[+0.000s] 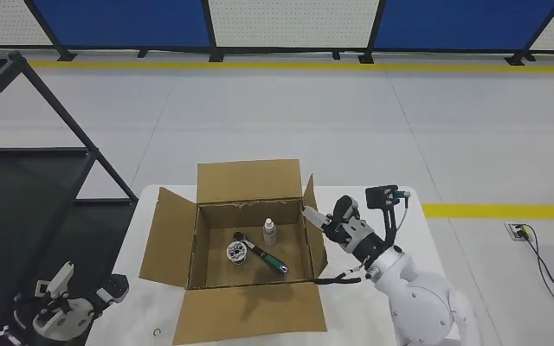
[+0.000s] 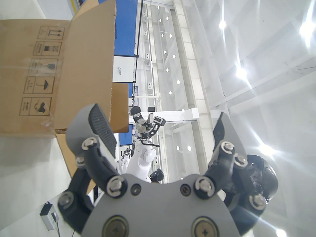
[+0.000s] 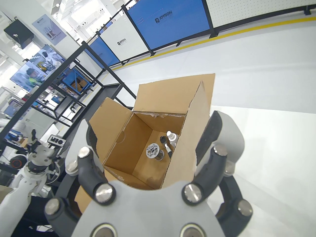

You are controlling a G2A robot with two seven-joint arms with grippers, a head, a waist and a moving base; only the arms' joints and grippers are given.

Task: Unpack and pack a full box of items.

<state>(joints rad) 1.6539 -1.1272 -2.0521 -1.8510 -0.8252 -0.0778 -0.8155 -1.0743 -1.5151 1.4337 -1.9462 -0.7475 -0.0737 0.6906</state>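
The open box (image 1: 251,182) sits mid-desk (image 1: 342,195) with flaps splayed, the right tool (image 1: 331,216) spread just beside its upright right flap, the left tool (image 1: 86,284) spread by the desk's left edge, well apart.

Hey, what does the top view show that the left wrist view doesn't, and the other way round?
The top view adds the inside of the cardboard box: a small bottle, a round metal part and a green-handled tool on its floor. The left wrist view adds the handling symbols printed on the box's outer wall, seen from low beside it. Both share the box, the open left end effector and the right end effector at the box's opposite side.
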